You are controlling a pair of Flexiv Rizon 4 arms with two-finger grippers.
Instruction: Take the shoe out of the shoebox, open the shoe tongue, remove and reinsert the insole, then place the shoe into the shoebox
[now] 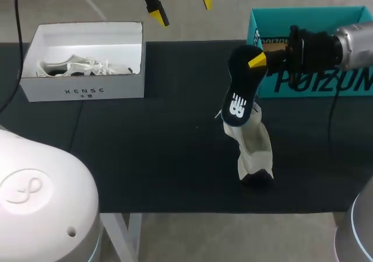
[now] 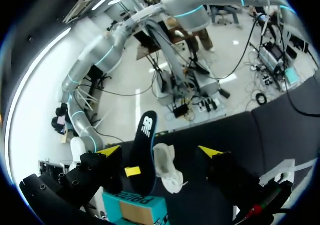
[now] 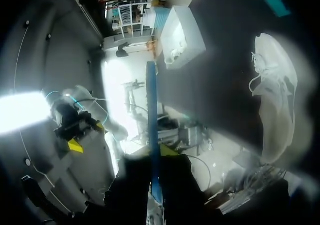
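Observation:
My right gripper [image 1: 256, 60] is shut on the top end of a dark blue insole [image 1: 239, 96] and holds it upright above the table. Below it, a white shoe [image 1: 253, 151] lies on the black tabletop [image 1: 145, 151]. In the right wrist view the insole [image 3: 152, 110] shows edge-on between the fingers of that gripper [image 3: 154, 160], with the shoe [image 3: 275, 100] off to one side. My left gripper [image 1: 180, 4] hangs open and empty over the table's far edge. From its wrist view, the left gripper [image 2: 160, 152] looks out at the insole [image 2: 145, 155] and the shoe [image 2: 167, 172].
A teal shoebox [image 1: 309, 81] stands at the back right, behind my right gripper. A white shoebox [image 1: 87, 90] holding another white shoe [image 1: 81, 68] sits at the back left. A white part of my left arm fills the near left corner.

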